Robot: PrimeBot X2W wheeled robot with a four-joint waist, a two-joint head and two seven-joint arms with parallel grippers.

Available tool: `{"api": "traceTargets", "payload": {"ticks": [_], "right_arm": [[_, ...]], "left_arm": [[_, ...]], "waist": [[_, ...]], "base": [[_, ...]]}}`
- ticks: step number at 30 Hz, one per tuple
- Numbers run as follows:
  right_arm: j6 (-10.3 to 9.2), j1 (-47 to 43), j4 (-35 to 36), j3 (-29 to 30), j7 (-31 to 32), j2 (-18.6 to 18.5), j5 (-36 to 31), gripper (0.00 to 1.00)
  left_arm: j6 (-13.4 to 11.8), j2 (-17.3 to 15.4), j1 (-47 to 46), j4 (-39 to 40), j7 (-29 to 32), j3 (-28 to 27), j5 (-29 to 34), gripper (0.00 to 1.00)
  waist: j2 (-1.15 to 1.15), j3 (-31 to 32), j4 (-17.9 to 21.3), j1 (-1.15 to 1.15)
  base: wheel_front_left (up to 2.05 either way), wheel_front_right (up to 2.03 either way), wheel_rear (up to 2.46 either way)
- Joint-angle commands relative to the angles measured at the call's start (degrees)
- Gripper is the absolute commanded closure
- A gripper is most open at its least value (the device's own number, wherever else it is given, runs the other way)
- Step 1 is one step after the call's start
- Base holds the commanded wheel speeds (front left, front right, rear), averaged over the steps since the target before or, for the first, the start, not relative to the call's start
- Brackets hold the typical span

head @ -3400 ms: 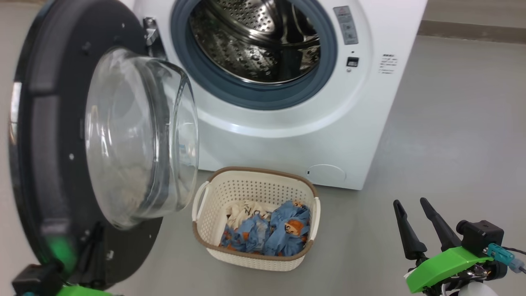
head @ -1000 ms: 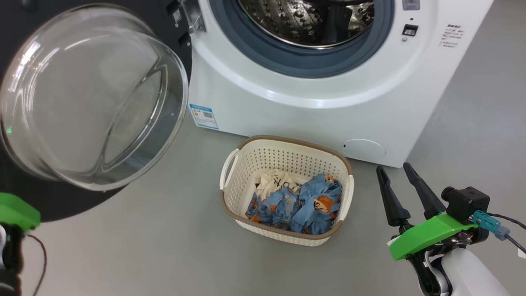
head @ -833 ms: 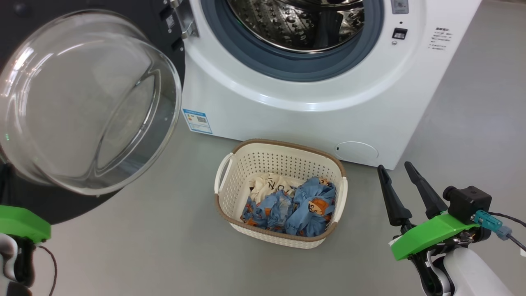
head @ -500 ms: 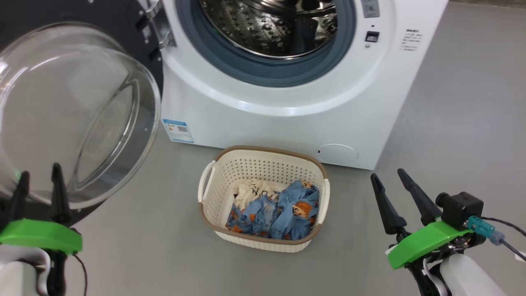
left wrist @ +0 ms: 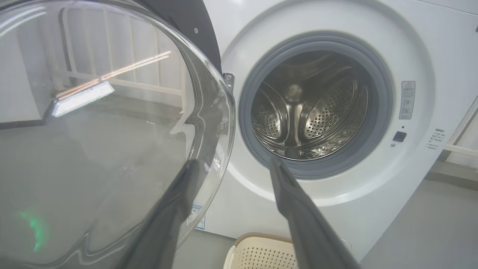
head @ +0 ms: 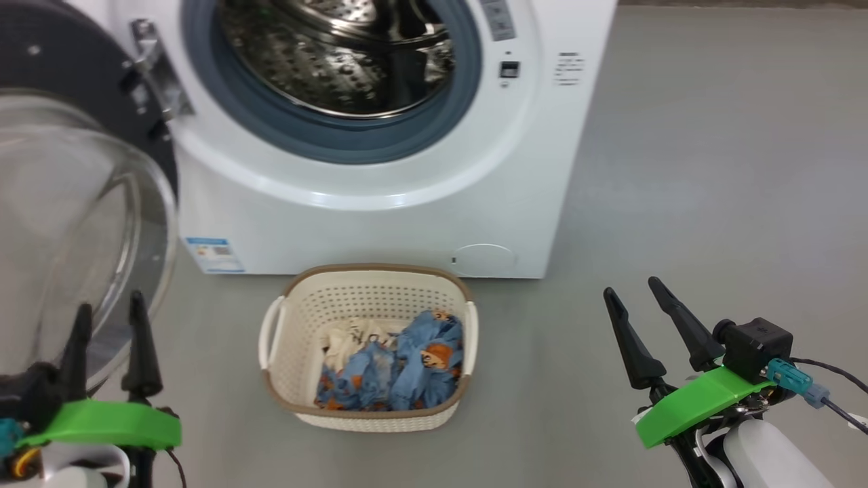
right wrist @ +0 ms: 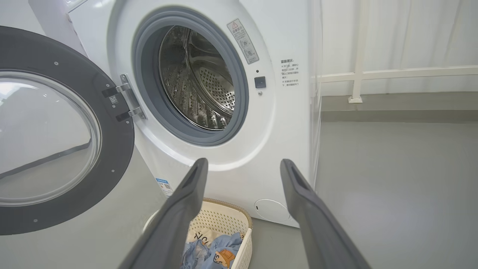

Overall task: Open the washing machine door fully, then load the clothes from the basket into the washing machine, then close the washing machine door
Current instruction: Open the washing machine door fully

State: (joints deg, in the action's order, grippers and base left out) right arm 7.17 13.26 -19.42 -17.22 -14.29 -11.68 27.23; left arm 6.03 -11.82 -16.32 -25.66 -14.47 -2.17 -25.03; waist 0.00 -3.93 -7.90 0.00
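Observation:
The white washing machine (head: 380, 224) (right wrist: 283, 123) (left wrist: 410, 48) stands ahead with its steel drum (head: 332, 54) bare. Its black washing machine door (head: 61, 81) (right wrist: 115, 149) hangs wide open at the left, the glass bowl (head: 74, 230) (left wrist: 97, 142) bulging toward me. On the floor before the machine sits the cream basket (head: 369, 407) (right wrist: 220, 218) holding the clothes (head: 400, 369) (right wrist: 214, 256), blue bear-print pieces and one cream piece. My left gripper (head: 108, 301) (left wrist: 233, 164) is open and empty, just in front of the glass bowl. At the lower right my right gripper (head: 630, 285) (right wrist: 242, 164) is open and empty, right of the basket.
Grey floor (head: 712, 169) spreads to the right of the machine. In the right wrist view a white rail and curtain (right wrist: 392, 71) run along the wall behind. A blue label sticker (head: 213, 252) and a round filter cap (head: 483, 259) mark the machine's lower front.
The camera has swung, shifting the machine and basket leftward in view. My left gripper has opened beside the glass bowl, fingers apart. The right gripper stays open.

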Motion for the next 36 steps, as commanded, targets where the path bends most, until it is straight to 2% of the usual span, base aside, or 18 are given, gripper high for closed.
{"api": "traceTargets", "payload": {"ticks": [1,18,27,36], "right_arm": [[0.32,0.27,1.59,-1.21,-0.71,-0.65,-0.54,0.00],[0.32,-0.47,2.52,-0.54,-0.71,-1.84,-1.32,0.00],[0.32,-0.66,2.81,-0.42,-0.71,-2.20,-1.32,0.00],[0.32,-0.74,3.42,0.32,-0.71,-2.14,-1.51,0.00]], "left_arm": [[0.12,-1.30,0.34,2.09,-0.52,-1.50,0.70,0.00],[0.29,1.85,6.99,7.40,-0.52,-0.33,1.24,0.00],[-0.18,2.18,9.71,9.75,-0.52,-0.41,2.44,0.00],[-1.50,2.07,10.35,10.30,-0.52,-0.86,3.30,0.00]], "waist": [[0.00,0.28,3.47,0.00],[0.00,1.96,12.62,0.00],[0.00,2.39,14.52,0.00],[0.00,2.22,14.64,0.00]], "base": [[0.00,0.00,0.00],[0.00,0.00,0.00],[0.00,0.00,0.00],[0.00,0.00,0.00]]}}
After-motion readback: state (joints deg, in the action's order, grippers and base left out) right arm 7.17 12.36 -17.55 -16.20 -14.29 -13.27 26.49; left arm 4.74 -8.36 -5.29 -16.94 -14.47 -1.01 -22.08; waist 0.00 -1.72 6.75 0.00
